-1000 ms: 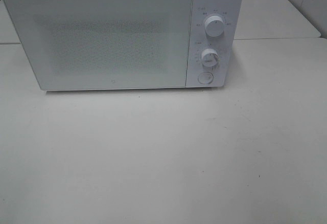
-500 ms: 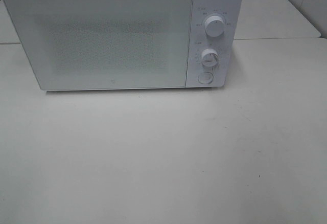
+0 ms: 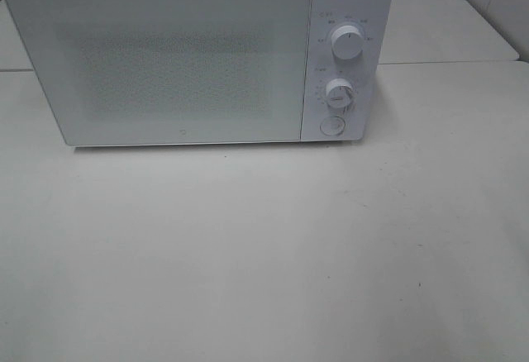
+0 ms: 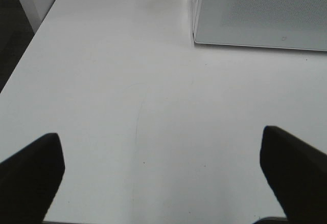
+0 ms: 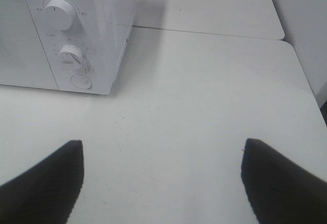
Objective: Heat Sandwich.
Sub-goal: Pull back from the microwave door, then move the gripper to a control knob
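Note:
The sandwich is out of view in every frame. A white microwave point(image 3: 198, 56) stands at the back of the table with its door shut; two dials point(image 3: 346, 42) and a round button point(image 3: 331, 126) sit on its right panel. Neither arm shows in the high view. In the left wrist view my left gripper point(image 4: 163, 175) is open above bare table, its dark fingers point(image 4: 30, 178) wide apart, with the microwave's lower left corner point(image 4: 255, 14) ahead. In the right wrist view my right gripper point(image 5: 161, 178) is open and empty, with the microwave's control panel point(image 5: 66, 40) ahead.
The white table point(image 3: 264, 254) stretches in front of the microwave. A second table point(image 5: 204, 4) abuts behind it on the right. The table's left edge point(image 4: 30, 45) drops to a dark floor.

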Robot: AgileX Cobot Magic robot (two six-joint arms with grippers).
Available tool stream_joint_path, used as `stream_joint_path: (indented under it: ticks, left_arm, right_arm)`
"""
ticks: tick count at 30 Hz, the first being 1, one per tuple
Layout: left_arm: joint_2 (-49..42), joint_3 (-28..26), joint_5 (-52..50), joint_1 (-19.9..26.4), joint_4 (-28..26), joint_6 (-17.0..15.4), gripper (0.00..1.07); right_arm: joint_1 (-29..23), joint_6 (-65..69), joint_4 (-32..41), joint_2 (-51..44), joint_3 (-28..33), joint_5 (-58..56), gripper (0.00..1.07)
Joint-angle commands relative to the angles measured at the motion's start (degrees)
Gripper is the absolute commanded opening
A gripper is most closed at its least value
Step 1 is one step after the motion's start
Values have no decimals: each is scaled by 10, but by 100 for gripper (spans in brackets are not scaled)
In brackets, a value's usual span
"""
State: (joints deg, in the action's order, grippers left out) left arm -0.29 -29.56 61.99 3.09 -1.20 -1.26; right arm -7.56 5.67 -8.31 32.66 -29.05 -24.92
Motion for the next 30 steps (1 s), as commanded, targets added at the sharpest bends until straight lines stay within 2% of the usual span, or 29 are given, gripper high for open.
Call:
stream_joint_path:
  ticks: [1, 19, 27, 30]
  left_arm:
    - [-13, 0, -5, 1, -3, 1, 97]
    - [-13, 0, -5, 1, -3, 1, 97]
    - [-13, 0, -5, 1, -3, 1, 97]
    - [-13, 0, -5, 1, -3, 1, 97]
  right_arm:
    - [2, 5, -1, 33, 1, 43, 77]
    - [2, 45, -1, 238, 1, 260, 77]
    - [2, 28, 0, 347, 1, 428, 77]
    - [-2, 14, 15, 372, 1, 457, 77]
